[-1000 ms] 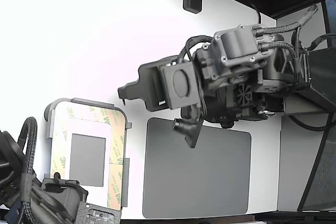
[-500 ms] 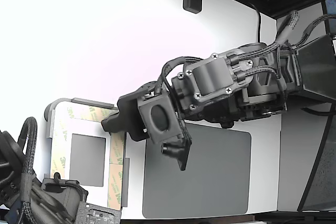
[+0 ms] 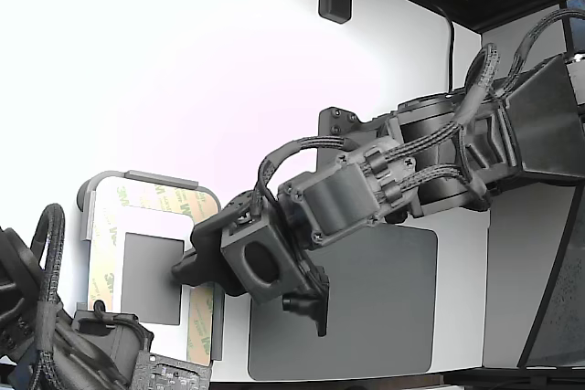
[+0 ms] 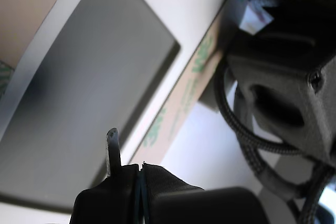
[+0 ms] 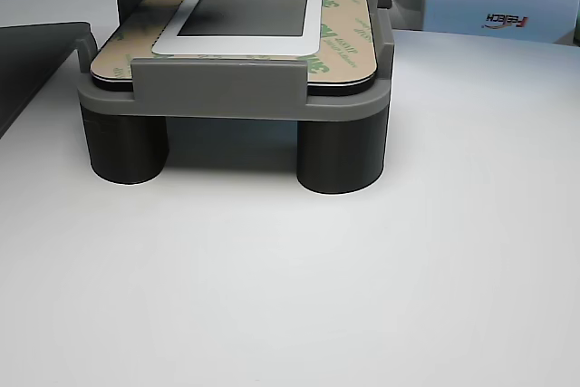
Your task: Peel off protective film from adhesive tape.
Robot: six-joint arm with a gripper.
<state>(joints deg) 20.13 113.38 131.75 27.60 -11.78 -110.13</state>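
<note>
A white rounded plate lies in a grey holder at the exterior view's lower left. Cream protective film printed with green 3M logos frames its small grey rectangle. The adhesive tape is hidden under that film. My gripper reaches in from the exterior view's right, its tip low over the rectangle's right edge beside the film strip. In the wrist view the gripper has its jaws pressed together on nothing, just off the film. The other view shows the film lying flat.
A big dark grey mat lies to the exterior view's right of the holder, partly under my arm. A second arm with braided cables sits at the holder's lower end and shows as a dark body in the wrist view. The holder stands on round legs.
My gripper swung down and towards the exterior view's left, from above the mat's top edge to over the plate's right side. The film and plate have not moved.
</note>
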